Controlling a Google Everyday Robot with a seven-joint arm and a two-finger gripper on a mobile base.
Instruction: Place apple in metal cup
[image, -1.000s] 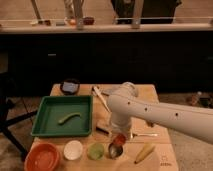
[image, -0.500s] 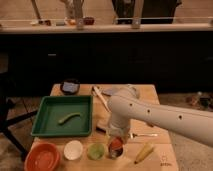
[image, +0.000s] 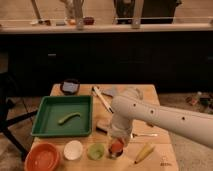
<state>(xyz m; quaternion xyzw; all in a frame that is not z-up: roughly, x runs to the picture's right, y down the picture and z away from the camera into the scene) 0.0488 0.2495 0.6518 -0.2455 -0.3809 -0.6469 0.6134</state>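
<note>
My gripper (image: 118, 140) hangs at the end of the white arm, which reaches in from the right over the front of the wooden table (image: 150, 95). It is shut on the apple (image: 116, 146), a small red-orange fruit at its tip. The apple sits right over the mouth of the metal cup (image: 112, 154), of which only a bit of grey rim shows beneath the fruit. I cannot tell whether the apple touches the cup. The fingers themselves are mostly hidden by the wrist.
A pale green cup (image: 96, 151), a white cup (image: 73, 150) and an orange bowl (image: 42, 157) line the front edge left of the metal cup. A banana (image: 144, 152) lies to the right. Behind them are a green tray (image: 50, 127), a dark bowl (image: 70, 87) and utensils (image: 102, 100).
The arm has shifted slightly over the cup. The apple stays at the gripper's tip in almost the same place.
</note>
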